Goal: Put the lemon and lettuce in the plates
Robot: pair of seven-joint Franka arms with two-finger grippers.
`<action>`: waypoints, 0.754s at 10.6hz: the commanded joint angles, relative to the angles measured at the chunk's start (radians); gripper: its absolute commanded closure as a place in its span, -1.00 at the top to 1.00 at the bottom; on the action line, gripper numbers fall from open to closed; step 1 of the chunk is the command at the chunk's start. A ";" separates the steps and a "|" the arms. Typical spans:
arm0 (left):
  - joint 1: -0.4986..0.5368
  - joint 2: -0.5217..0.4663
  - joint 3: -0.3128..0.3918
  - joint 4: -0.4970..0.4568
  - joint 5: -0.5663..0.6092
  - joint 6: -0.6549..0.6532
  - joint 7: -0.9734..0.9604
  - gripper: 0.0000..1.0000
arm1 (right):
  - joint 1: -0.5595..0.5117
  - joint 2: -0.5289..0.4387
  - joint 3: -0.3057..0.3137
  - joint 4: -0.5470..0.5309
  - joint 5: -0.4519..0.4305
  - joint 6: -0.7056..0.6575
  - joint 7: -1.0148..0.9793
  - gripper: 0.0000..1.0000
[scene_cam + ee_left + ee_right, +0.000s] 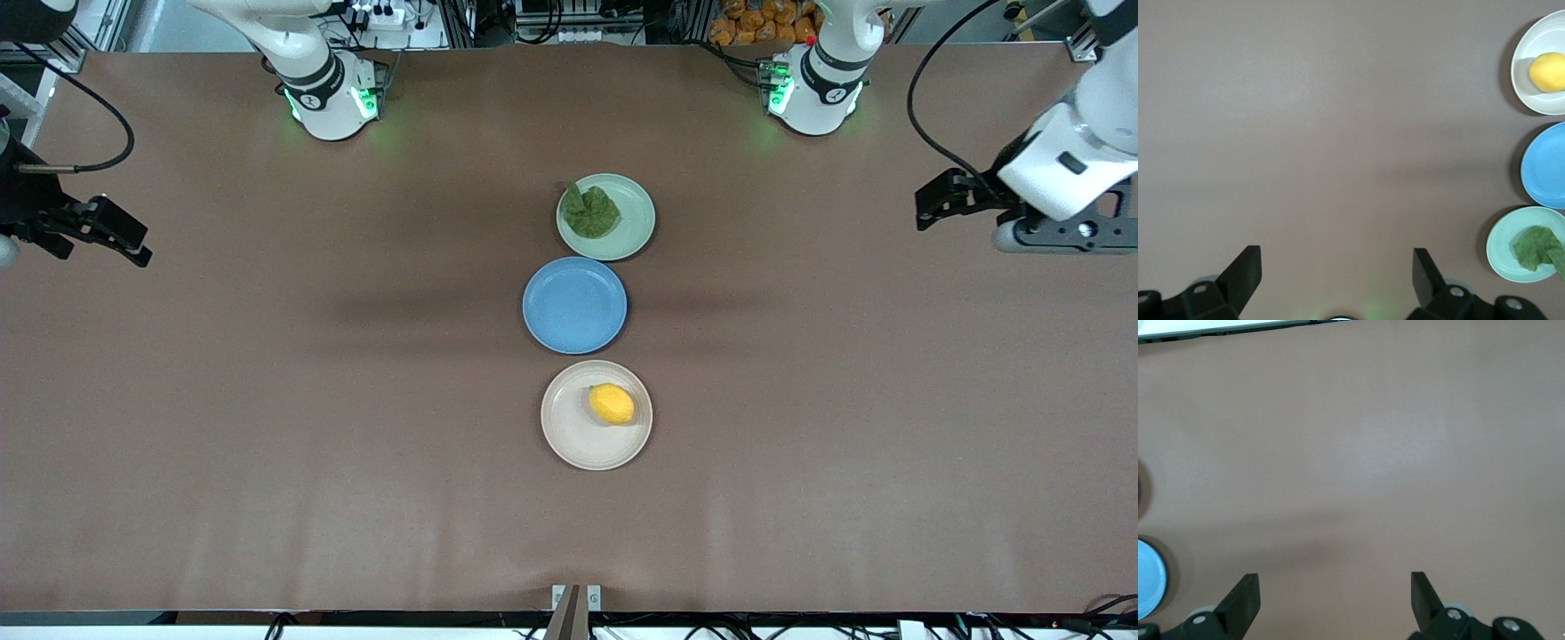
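The yellow lemon (612, 404) lies in the beige-pink plate (573, 436), the plate nearest the front camera. The dark-green lettuce (590, 212) lies in the mint-green plate (633, 229), the plate nearest the robot bases. Both also show in the left wrist view: the lemon (1547, 71) in its plate (1531, 95) and the lettuce (1538, 247) in its plate (1503, 252). My left gripper (944, 201) is open and empty over bare table at the left arm's end. My right gripper (111, 233) is open and empty over bare table at the right arm's end.
A blue plate (574, 305) with nothing in it sits between the two other plates; it also shows in the left wrist view (1546, 165) and at the edge of the right wrist view (1148, 579). The brown table (267, 400) spreads wide around the plates.
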 commanded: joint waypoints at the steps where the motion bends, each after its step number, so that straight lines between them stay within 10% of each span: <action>1: -0.008 0.005 0.019 0.024 -0.026 -0.023 0.029 1.00 | -0.023 -0.008 0.012 0.018 0.022 -0.034 -0.016 1.00; 8: -0.009 0.001 0.010 0.062 -0.033 -0.025 0.015 1.00 | -0.022 -0.012 0.017 0.030 0.026 -0.094 -0.013 1.00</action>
